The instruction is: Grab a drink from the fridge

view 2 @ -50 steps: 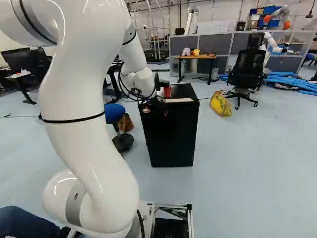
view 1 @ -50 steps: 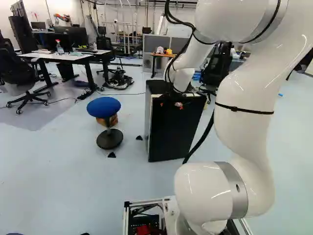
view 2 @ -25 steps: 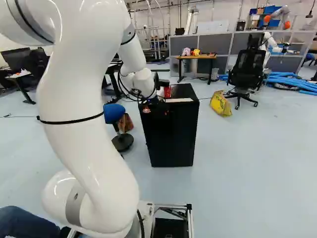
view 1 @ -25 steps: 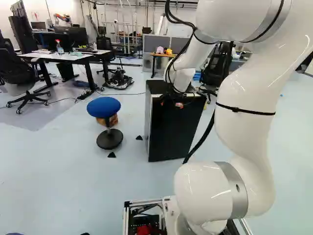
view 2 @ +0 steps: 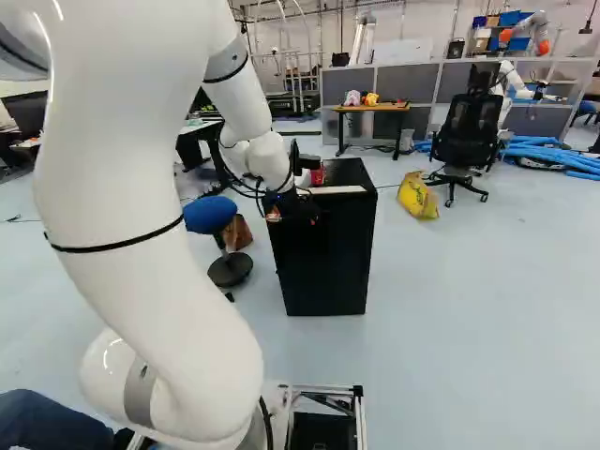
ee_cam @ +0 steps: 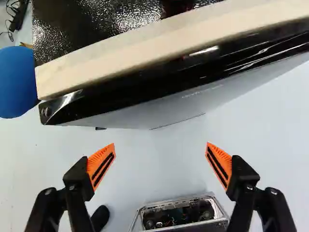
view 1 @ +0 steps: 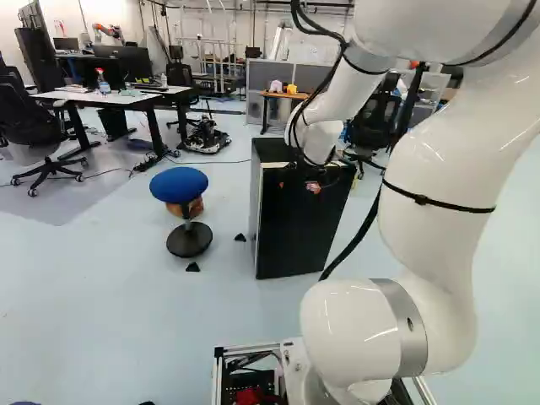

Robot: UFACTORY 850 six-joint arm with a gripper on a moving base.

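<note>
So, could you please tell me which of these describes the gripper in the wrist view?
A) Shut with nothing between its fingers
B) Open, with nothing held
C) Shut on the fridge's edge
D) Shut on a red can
B: the orange pads of the gripper stand wide apart with floor showing between them, and the fridge lies ahead, not between them.
</note>
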